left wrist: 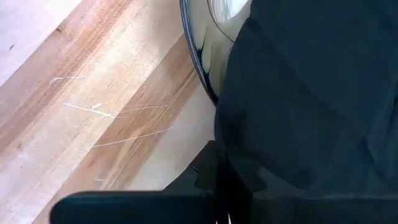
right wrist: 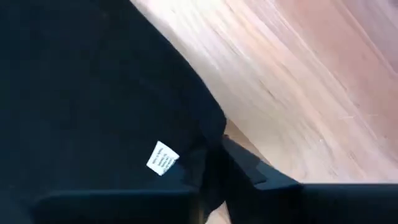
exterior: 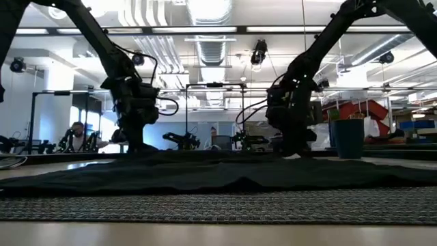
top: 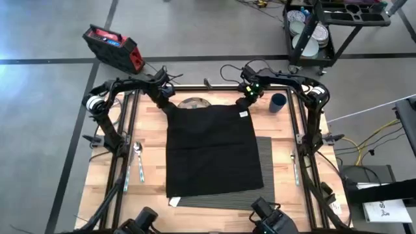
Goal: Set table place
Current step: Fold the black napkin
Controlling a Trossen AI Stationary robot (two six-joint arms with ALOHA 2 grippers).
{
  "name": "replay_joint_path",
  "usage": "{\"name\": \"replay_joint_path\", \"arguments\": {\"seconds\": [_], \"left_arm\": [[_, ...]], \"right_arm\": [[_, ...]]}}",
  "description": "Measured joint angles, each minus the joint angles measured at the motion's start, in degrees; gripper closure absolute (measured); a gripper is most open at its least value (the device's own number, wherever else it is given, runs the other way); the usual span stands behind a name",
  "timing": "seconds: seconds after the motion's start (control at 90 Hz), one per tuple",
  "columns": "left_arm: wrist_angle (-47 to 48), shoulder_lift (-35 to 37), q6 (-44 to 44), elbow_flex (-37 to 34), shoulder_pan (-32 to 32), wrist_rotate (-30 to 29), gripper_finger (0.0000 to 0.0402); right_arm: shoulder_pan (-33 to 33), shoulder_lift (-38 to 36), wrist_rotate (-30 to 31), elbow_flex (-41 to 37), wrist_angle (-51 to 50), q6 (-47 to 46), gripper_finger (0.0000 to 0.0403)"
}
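At the far edge of the desk: left gripper and right gripper low over the two far corners of a black cloth. Left jaws clenched on the cloth's far-left corner, right jaws clenched on the far-right corner beside a small white tag. Cloth spread flat across most of the ribbed grey placemat, which shows only along the right and near sides. Under the cloth's far edge, a rim of what looks like a plate, mostly hidden. Right of the right gripper, a dark blue cup, upright. On the left strip of wood, a spoon lying apart from the cloth.
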State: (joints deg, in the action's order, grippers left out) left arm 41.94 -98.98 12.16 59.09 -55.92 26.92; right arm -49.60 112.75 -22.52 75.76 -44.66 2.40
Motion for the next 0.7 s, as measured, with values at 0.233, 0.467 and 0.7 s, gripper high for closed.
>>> {"name": "replay_joint_path", "arguments": {"seconds": [0.233, 0.467, 0.7], "left_arm": [[0.5, 1.1, -0.3, 0.0, 0.0, 0.0, 0.0402], [1.5, 4.3, -0.7, 0.0, 0.0, 0.0, 0.0402], [3.1, 8.3, -0.9, 0.0, 0.1, 0.1, 0.0402]], "right_arm": [[0.1, -0.9, 0.0, 0.0, 0.0, -1.3, 0.0402], [0.1, -3.0, 0.2, 0.0, -0.1, -1.1, 0.0402], [0.1, -5.6, 0.5, 0.1, -0.1, -1.8, 0.0403]]}}
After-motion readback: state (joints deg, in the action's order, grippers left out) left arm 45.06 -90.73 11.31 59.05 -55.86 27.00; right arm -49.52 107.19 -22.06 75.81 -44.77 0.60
